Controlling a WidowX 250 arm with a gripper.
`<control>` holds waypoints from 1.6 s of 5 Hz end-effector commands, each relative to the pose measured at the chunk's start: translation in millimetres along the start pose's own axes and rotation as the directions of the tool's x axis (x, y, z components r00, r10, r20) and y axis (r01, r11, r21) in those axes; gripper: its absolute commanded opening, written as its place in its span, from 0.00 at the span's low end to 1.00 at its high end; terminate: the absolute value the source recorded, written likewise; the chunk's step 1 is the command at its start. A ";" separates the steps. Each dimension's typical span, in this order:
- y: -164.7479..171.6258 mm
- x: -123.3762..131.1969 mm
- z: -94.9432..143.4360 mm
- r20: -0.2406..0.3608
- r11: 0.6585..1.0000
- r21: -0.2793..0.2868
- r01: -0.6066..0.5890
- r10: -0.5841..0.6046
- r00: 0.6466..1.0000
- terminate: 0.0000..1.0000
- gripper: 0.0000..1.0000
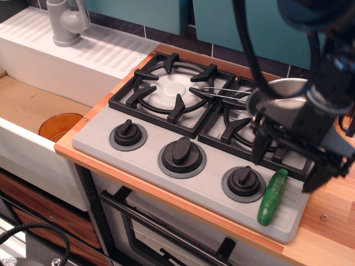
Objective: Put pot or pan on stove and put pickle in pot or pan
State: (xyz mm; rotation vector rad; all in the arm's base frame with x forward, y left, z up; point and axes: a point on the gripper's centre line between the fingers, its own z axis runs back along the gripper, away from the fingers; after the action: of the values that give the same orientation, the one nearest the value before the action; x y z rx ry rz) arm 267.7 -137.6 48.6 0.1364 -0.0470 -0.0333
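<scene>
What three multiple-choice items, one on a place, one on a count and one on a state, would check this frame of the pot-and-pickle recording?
1. Where does the pickle lie?
A. Inside the saucepan
B. On the grey front edge of the stove, right of the knobs
C. In the sink

2. How many knobs does the stove have?
A. Two
B. Three
C. Four

3. How is the gripper right now?
A. Open, empty, above the stove's front right part
B. Shut on the pickle
C. Shut on the saucepan's handle

Answers:
1. B: the pickle rests flat on the grey panel beside the right-hand knob.
2. B: three dark knobs sit in a row along the front.
3. A: its dark fingers stand apart with nothing between them, while the saucepan sits behind on the right burner.
</scene>
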 end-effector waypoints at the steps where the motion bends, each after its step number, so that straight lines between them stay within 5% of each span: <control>1: -6.7 6.0 10.9 0.089 0.998 -0.050 -0.041 0.045 0.995 0.00 1.00; 8: -8.1 3.1 -29.9 0.146 0.997 -0.071 -0.025 0.035 0.989 0.00 1.00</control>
State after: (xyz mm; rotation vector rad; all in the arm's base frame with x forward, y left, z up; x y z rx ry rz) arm 267.0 -142.7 16.1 0.0671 -0.1855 -0.0176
